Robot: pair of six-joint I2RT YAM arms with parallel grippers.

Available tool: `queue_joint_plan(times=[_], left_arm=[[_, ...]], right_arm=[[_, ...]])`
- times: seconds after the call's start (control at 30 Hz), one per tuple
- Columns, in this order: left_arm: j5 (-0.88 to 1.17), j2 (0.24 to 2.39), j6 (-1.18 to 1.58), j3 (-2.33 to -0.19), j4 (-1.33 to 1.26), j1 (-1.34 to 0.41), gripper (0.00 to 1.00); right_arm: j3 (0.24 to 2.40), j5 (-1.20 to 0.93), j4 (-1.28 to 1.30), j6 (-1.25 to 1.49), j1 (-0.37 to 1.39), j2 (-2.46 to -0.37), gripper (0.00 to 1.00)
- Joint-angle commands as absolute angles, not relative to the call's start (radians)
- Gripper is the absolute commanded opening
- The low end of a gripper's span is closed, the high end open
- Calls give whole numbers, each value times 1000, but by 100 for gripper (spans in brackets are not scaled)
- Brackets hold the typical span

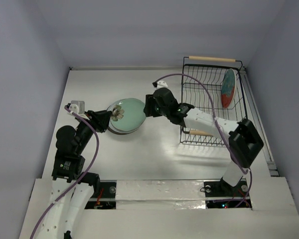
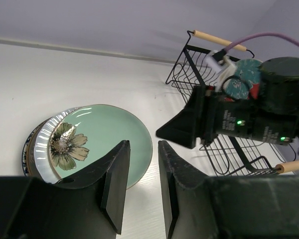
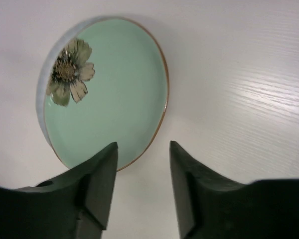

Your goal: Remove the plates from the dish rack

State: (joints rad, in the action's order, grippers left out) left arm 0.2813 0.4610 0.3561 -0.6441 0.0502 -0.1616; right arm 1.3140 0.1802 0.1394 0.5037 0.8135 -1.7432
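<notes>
My right gripper (image 3: 142, 152) hangs part open and empty over the mint plate (image 3: 109, 94), left of the dish rack (image 1: 204, 82); my left gripper (image 2: 143, 149), also empty, stands narrowly open.

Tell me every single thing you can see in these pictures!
mint green plate: 1, pale green with a flower, top of the stack at the middle of the table
plates underneath: two rims seem to show, one pale, one dark with blue, under the green plate
red-and-teal plate: 1, standing on edge in the rack
dish rack: 1, black wire, right side of the table
wooden handles: 2, light wood, one at each end of the rack
table: 1, white
cables: 2, purple, one along each arm
left gripper: 1, black, open, beside the stack
right gripper: 1, black, open, above the green plate's edge
</notes>
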Motion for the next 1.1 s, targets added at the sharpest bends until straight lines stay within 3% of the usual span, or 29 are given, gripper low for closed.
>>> queue_joint_plan(times=[0.0,0.03,0.07,0.1,0.23,0.33,0.37,0.43,0.47,0.5,0.53,0.57,0.73,1.07], left_arm=[[291,448,353,-678,6,-156,27],[291,448,353,-678,8,-156,27],[291,446,353,-678,9,-156,28],[290,446,351,-678,9,-156,28],[290,440,351,-678,11,-166,30],[288,434,353,-680,11,-176,31],[287,428,353,-680,12,-187,31],[282,422,351,-681,15,-187,32],[279,413,348,-683,20,-199,32],[275,411,347,-684,21,-210,32],[272,404,344,-686,23,-221,33],[270,402,342,-686,25,-221,33],[247,368,336,-690,35,-250,35],[233,334,333,-696,44,-299,35]], right_arm=[[1332,310,201,431,824,-1605,48],[1328,352,227,422,824,-1576,36],[1327,470,248,396,824,-1545,11],[1327,538,268,382,806,-1484,3],[1302,678,330,318,625,-1326,0],[1266,705,345,295,453,-1234,9],[1258,733,342,278,413,-1224,22],[1265,749,354,258,341,-1227,38],[1272,779,365,235,290,-1251,53],[1291,799,376,221,273,-1270,60],[1305,874,405,200,259,-1319,74],[1321,896,414,192,259,-1344,79],[1420,845,460,181,177,-1468,78],[1417,838,405,129,101,-1604,65]])
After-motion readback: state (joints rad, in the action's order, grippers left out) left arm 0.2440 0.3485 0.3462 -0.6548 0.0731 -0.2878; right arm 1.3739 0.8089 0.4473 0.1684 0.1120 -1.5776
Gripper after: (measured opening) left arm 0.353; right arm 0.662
